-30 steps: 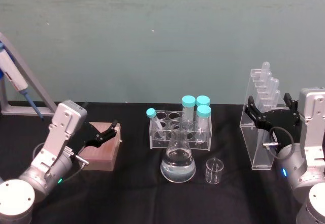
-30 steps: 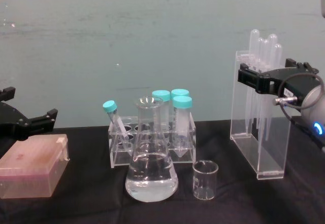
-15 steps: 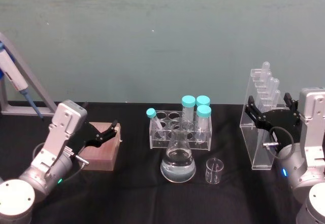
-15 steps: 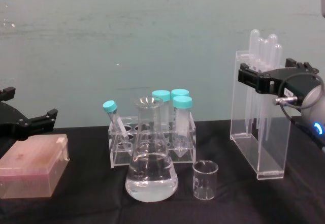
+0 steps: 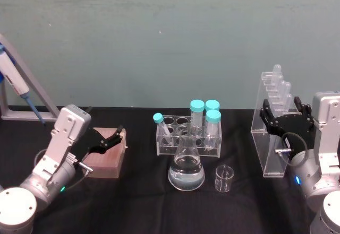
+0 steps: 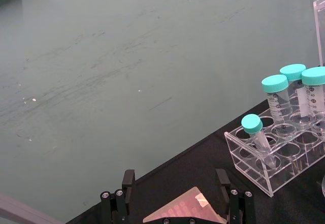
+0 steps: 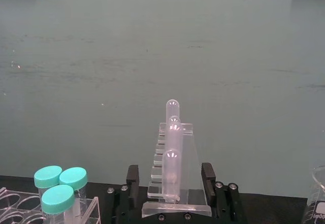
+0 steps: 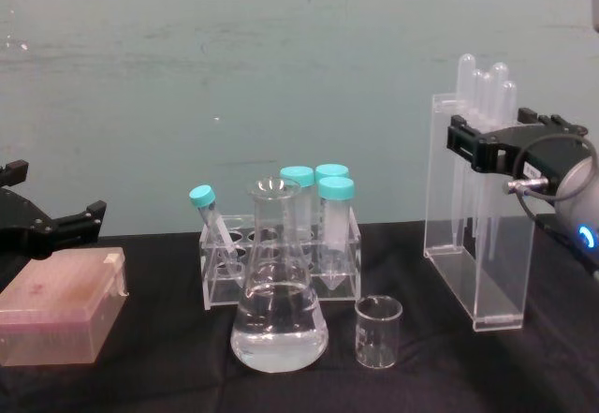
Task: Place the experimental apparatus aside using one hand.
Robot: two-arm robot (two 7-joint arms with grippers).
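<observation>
Black cloth covers the table (image 5: pixel 138 202), where the left gripper (image 5: pixel 112 138) hangs parked and wide open, holding nothing, over a pink box (image 5: pixel 109 158). At centre stand a tube rack (image 5: pixel 187 140), the conical flask (image 5: pixel 186 171) of clear liquid and, just beside it, the small beaker (image 5: pixel 224 179). On the right, the right gripper (image 5: pixel 280 108) has its 2 fingers spread astride the upper part of the tall acrylic stand (image 5: pixel 270 146) of pipettes (image 5: pixel 280 83), not visibly clamping it. Stiff, light and slick, the stand probably tips easily, so its flat side walls suit a grip. The flask, likely heaviest, wants holding at the neck.
</observation>
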